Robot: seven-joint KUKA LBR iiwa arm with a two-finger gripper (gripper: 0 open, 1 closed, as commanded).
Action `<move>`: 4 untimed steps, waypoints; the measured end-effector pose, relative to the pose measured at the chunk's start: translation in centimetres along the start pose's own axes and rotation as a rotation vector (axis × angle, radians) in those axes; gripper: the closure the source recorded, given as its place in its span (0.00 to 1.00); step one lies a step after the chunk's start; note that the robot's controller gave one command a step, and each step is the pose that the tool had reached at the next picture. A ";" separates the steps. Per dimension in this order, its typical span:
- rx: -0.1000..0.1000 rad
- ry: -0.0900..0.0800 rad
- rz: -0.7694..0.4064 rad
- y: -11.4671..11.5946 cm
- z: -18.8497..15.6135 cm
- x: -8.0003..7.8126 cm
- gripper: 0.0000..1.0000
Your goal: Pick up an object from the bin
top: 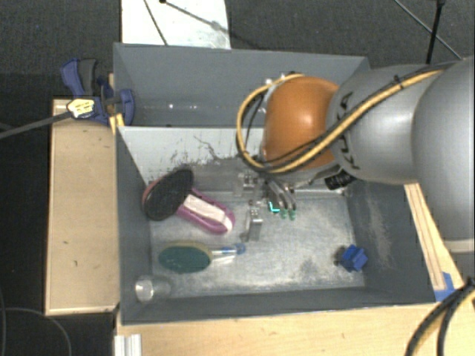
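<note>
Green-headed brush [185, 259] lies just below and left of the pincer [251, 230]; whether it is open or shut, I cannot tell.

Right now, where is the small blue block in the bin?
In the camera view, the small blue block lies alone near the front right corner of the bin, right of and below the gripper, far from the green oval brush.
</note>
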State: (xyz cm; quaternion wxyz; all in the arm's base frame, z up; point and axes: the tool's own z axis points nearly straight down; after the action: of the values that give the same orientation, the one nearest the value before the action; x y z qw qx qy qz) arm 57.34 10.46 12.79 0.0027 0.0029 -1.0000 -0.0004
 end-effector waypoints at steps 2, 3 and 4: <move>0.001 -0.004 0.145 9.5 5.9 8.6 0.00; 0.000 -0.001 0.040 11.8 5.8 2.4 0.00; 0.001 -0.004 0.044 11.6 5.8 2.3 1.00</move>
State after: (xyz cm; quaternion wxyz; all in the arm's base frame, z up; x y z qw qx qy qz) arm 54.92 22.06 7.00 0.0006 -0.0192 -0.9998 0.0004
